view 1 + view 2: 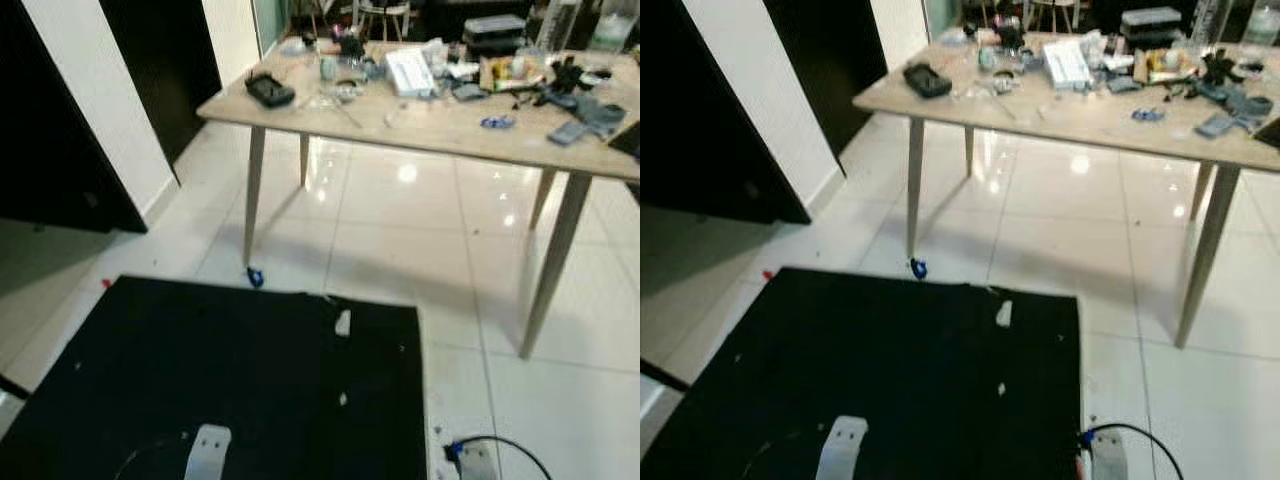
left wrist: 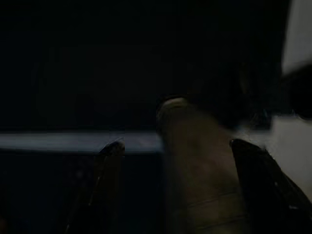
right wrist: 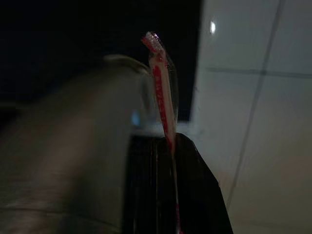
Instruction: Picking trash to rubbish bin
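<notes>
wrapper (image 3: 163, 87): thin, red and clear, pinched upright between the pressed-together fingers of the right gripper (image 3: 170, 146), its top sticking out past the fingertips. beyond the jaws: white tiled floor (image 3: 253, 97) to one side, black mat (image 1: 230, 380) to the other. left gripper (image 2: 178, 151): fingers spread, a tan, rounded thing showing between them, very dark surroundings. scraps (image 1: 343, 322): small white bits on the mat, well ahead of both grippers. table (image 1: 440, 125): wooden, cluttered, farther off.

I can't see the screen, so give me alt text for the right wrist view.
The right gripper has its two black fingers shut on a thin red and clear wrapper that sticks up past the fingertips. Behind it lie a black mat and white floor tiles.
</notes>
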Motion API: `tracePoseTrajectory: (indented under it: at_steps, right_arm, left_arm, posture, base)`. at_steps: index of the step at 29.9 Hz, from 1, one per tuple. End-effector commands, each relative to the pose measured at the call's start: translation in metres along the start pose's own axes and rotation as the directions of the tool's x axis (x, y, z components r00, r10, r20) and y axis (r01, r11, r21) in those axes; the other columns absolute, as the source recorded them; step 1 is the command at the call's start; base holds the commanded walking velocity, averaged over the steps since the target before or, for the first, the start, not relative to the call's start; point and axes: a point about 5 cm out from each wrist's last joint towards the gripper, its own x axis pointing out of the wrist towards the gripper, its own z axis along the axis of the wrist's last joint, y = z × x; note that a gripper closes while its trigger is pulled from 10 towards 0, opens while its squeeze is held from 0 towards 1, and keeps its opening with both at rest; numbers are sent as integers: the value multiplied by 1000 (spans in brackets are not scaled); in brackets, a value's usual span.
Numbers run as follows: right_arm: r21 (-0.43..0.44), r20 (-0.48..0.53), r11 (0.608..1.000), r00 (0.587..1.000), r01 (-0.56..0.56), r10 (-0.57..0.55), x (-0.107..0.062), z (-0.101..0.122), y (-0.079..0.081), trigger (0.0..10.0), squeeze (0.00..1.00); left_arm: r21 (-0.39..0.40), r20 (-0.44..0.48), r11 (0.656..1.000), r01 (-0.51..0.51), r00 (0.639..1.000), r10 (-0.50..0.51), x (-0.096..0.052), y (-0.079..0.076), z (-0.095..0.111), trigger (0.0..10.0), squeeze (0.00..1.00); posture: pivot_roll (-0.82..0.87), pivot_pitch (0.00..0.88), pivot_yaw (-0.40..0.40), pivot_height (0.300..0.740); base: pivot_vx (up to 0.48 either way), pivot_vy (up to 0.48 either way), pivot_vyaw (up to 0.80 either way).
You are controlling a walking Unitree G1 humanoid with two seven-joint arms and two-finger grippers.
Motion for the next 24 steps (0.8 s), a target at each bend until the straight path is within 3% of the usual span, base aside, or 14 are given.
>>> tracePoseTrajectory:
  at_steps: [1,24]
  right_arm:
    - [12,-29,1000,999,-17,17,1,-9,7,10000,0]
    - [2,-32,1000,999,11,-11,1,-12,4,10000,0]
  left_arm:
    - [-17,-99,1000,18,995,-20,-3,-5,-26,10000,0]
    - [-18,-98,999,30,995,-32,-2,-6,-25,10000,0]
  posture:
    - [-25,86,71,740]
    - [-24,85,66,740]
  base:
    - [-356,0,0]
    - [-355,0,0]
